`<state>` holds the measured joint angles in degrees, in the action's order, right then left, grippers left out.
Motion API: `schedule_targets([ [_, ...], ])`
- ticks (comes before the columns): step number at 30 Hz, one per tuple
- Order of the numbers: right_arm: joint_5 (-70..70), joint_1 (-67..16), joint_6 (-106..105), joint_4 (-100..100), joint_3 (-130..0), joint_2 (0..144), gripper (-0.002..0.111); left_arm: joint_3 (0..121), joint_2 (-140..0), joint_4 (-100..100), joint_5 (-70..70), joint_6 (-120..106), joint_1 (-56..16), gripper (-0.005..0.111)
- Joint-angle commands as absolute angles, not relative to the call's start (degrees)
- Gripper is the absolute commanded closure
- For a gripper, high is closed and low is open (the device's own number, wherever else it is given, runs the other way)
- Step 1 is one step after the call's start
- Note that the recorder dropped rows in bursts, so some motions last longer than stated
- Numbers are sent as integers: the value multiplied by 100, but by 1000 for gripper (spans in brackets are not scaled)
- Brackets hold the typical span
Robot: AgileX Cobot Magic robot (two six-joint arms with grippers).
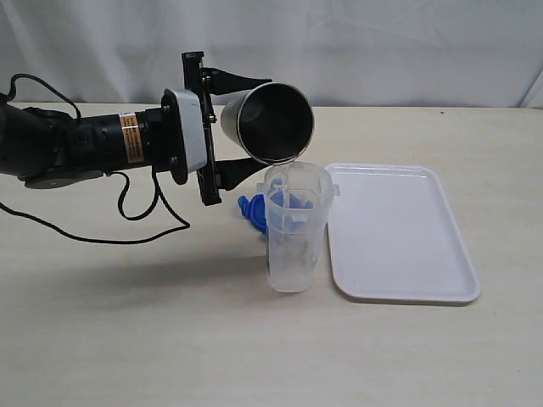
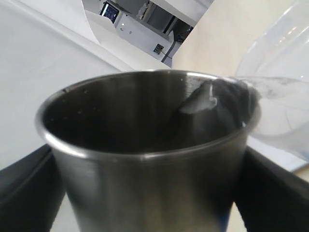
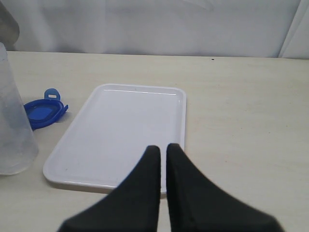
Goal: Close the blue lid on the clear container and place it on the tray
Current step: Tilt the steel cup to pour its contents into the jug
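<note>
Overhanging clear container point(image 1: 293, 254), tilted steel cup point(image 1: 270, 123)

You won't find anything legible here. The only label point(image 1: 129, 137) sits on the left arm point(image 1: 85, 140), just behind the wrist. It is an orange strip with a yellow patch and dark print, far too small to make out. In the left wrist view, a lit blue screen point(image 2: 110, 9) glows on equipment in the far background, but its contents are only a blur.
</note>
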<state>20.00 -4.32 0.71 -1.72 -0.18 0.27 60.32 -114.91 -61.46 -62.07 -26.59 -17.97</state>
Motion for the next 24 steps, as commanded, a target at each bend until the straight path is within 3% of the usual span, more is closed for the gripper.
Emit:
schedule_targets([
  [1,1984,-406,78,-174,0,0,104,6075,-11356,-5888,-6547,-2781,-1806,107],
  [24,1984,-406,78,-174,0,0,104,6075,-11356,-5888,-6547,-2872,-1806,107],
])
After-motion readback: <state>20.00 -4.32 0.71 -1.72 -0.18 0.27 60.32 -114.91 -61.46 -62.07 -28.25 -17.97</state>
